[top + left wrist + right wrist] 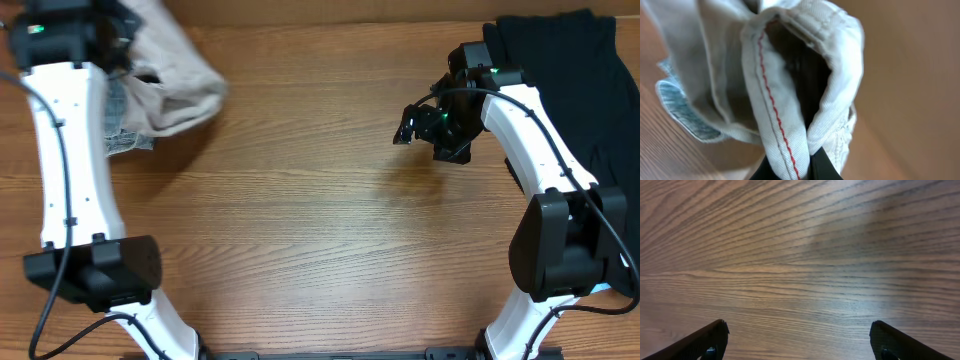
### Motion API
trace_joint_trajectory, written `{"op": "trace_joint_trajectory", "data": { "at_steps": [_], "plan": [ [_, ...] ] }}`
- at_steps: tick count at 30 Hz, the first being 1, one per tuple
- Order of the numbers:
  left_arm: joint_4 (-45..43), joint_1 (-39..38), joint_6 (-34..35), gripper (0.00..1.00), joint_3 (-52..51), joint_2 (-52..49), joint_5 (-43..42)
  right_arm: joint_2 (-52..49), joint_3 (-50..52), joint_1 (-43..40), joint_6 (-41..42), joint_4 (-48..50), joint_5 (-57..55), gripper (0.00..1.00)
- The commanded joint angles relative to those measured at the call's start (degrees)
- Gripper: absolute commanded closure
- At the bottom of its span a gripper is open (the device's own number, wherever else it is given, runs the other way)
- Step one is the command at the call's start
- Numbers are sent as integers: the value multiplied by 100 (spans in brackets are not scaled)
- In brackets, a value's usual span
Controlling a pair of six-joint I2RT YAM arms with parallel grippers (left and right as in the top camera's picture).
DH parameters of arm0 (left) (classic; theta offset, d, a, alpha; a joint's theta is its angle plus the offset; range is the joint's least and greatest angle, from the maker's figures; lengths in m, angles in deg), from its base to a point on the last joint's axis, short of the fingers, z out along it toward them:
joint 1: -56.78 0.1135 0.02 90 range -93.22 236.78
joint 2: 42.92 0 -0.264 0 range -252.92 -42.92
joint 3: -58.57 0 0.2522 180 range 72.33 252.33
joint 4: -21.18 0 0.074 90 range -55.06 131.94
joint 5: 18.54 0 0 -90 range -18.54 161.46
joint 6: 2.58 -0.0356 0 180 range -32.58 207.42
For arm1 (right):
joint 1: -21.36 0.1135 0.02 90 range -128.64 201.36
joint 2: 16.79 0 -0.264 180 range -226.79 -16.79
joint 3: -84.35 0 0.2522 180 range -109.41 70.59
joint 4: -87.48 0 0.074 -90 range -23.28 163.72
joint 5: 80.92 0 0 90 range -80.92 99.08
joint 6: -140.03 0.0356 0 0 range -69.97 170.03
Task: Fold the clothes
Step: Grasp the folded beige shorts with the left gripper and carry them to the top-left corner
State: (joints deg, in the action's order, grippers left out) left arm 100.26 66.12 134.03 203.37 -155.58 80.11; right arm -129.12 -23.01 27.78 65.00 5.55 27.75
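Our left tool [795, 170] is pressed together on a folded edge of the cream shorts [805, 60]. Its dark fingertips pinch the seam with the red stitching at the bottom of the left wrist view. From the pinch the cloth opens upward into a loop with a dark hollow inside. A frayed strip of the light-blue denim shorts [677, 107] shows to the left of it, against the cream cloth.

From overhead, the left arm runs nearly straight from its base at the near-left edge of the bench [320, 230] to the far-left corner. Its wrist is over the bunched cream heap, and the denim peeks out beside the white link.

Our right tool [415, 125] is spread wide. Its two fingertips sit at the lower corners of the right wrist view, with wood grain showing between them. Overhead, it sits right of centre and points left. The right arm rises from the near-right base and bends back inward. The black garment [570, 80] lies in the far-right corner, partly under that arm.
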Motion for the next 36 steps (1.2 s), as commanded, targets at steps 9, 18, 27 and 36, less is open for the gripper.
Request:
{"op": "trace_joint_trajectory", "data": {
  "at_steps": [9,18,27,36],
  "plan": [
    [-1534,833,1731,96,210,-413,-437,260,-70,15,-20,-164,-131,6],
    [-2756,863,2424,96,210,-1412,-940,260,-70,15,-20,-289,-131,6],
    [-2549,866,2540,96,210,-1934,-968,260,-70,15,-17,-330,-214,5],
    [-673,1158,76,96,210,-1709,-601,260,-70,15,2,-262,-214,4]
  ]
}}
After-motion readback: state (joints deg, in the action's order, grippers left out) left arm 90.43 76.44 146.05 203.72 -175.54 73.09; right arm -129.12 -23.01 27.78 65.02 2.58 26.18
